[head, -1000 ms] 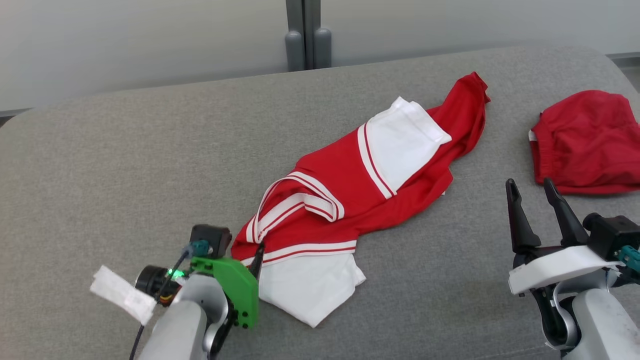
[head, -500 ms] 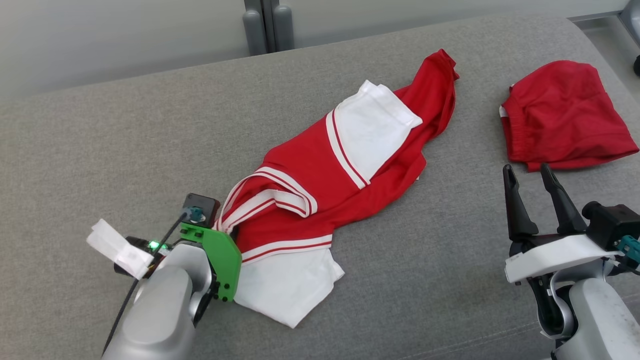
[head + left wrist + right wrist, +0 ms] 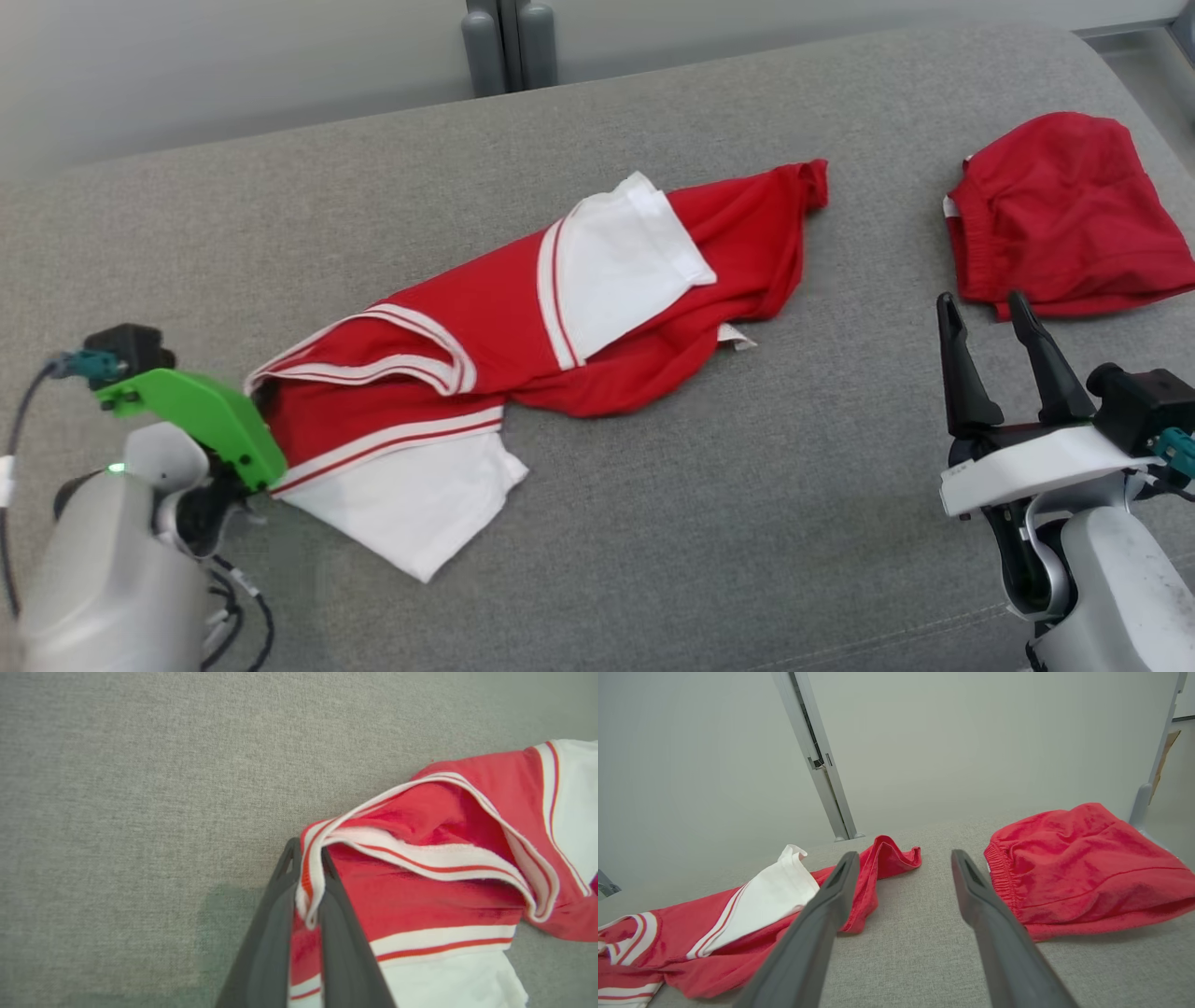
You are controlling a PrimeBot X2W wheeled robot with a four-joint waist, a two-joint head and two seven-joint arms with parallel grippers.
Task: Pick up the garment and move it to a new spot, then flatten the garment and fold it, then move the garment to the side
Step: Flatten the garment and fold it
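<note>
Two pieces of clothing lie on the grey padded bench (image 3: pixel 653 523). One is a red-and-white shirt (image 3: pixel 485 345), crumpled and stretched from the near left side toward the middle. The other is a bunched pair of red shorts (image 3: pixel 1055 215) by the right edge, well apart from the shirt. Of the two grippers, the left gripper (image 3: pixel 306 854) is clamped on the shirt's striped band at its left end. The right gripper (image 3: pixel 980 308) hovers near the shorts, fingers spread, holding nothing.

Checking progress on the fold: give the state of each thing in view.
Red-and-white shirt: crumpled, unfolded, striped trim pinched.
Left tool: shut on the shirt's striped trim.
Right tool: open, empty, above the cushion.
Red shorts: bunched, lying apart, untouched.
</note>
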